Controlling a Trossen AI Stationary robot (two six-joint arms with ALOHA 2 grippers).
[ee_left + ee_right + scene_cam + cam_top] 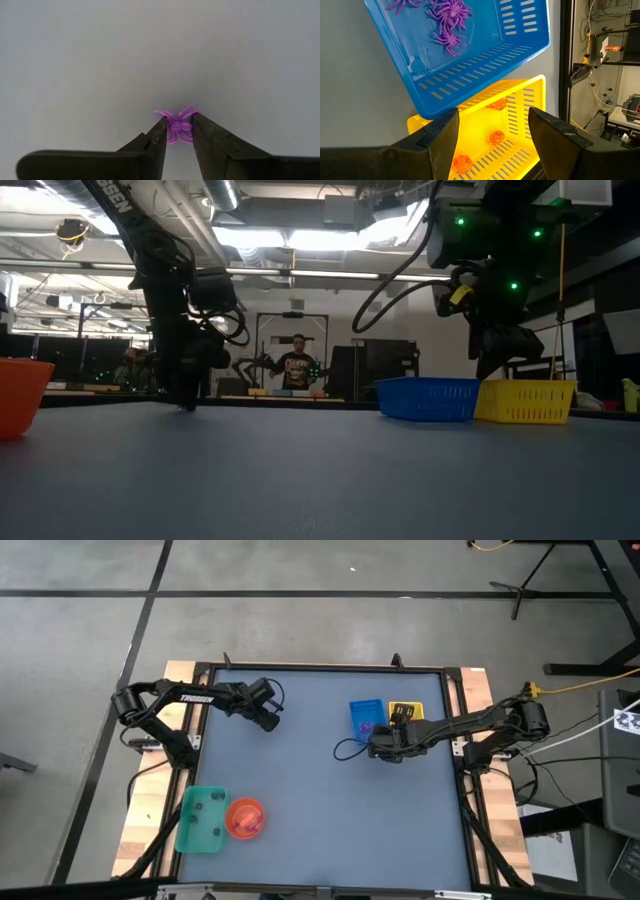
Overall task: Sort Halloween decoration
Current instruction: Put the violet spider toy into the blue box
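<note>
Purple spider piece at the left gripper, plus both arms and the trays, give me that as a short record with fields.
piece: small purple plastic spider on the grey table, between the left gripper's fingertips
left gripper: down at the table's far left part, fingers either side of the spider, grip not confirmed
right gripper: open, empty, over the yellow slotted tray
blue slotted tray: holds purple spiders
yellow tray contents: orange pieces
green tray: near left, beside round orange bowl
</note>
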